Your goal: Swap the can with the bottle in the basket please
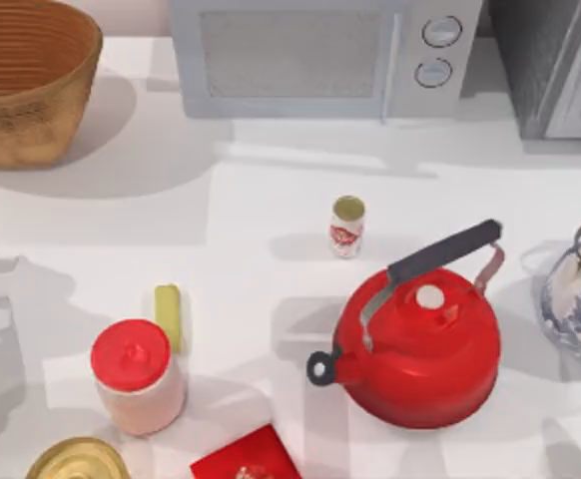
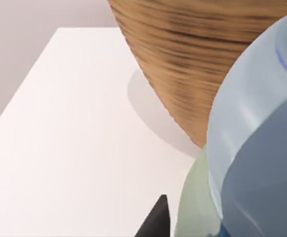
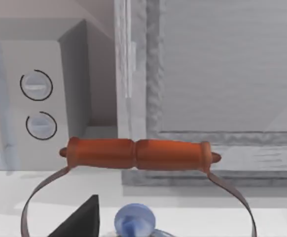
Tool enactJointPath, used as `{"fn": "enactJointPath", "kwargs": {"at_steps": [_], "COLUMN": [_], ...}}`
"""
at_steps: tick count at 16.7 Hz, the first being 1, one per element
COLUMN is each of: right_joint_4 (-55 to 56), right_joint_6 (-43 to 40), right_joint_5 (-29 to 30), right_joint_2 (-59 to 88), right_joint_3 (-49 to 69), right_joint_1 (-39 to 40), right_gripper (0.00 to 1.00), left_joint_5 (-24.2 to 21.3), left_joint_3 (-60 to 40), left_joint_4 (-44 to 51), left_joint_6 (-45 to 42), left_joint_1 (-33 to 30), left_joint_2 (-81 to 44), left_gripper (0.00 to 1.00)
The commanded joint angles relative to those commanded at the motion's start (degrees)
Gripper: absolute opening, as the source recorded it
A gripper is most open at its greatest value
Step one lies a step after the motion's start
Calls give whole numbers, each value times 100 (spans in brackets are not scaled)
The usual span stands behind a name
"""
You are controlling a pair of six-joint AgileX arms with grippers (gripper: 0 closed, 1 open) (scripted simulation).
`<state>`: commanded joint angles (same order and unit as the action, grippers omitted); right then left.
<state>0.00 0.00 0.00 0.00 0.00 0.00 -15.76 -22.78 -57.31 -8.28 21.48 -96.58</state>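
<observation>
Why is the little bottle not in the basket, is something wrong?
Nothing looks spilled or broken. The bottle stands upright on the table, well apart from the basket at the far left. The yellow-green stick lies flat beside the red-lidded jar.

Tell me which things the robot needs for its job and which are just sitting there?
Needed: the can at the table's front left edge; the bottle standing mid-table; the basket at the back left.

Just sitting there: red kettle, red-lidded jar, yellow-green stick, microwave, blue-and-white teapot, red packet.

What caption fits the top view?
Bottle stands mid-table beside red kettle; can at near edge; basket far left.
</observation>
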Motion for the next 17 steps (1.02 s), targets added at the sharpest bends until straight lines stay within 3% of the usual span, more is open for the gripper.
{"fn": "enactJointPath", "kwargs": {"at_steps": [5, 11, 17], "right_joint_4": [0, 0, 0], "right_joint_6": [0, 0, 0], "right_joint_5": [0, 0, 0], "right_joint_2": [0, 0, 0], "right_joint_3": [0, 0, 0], "right_joint_1": [0, 0, 0], "right_gripper": [100, 100, 100], "left_joint_5": [409, 617, 632], "left_joint_3": [-2173, -4677, -5646], "left_joint_4": [2044, 4934, 5978], "left_joint_6": [8, 227, 436], "left_joint_1": [155, -733, -1389], "left_joint_2": [283, 223, 120], "left_gripper": [0, 0, 0]}}
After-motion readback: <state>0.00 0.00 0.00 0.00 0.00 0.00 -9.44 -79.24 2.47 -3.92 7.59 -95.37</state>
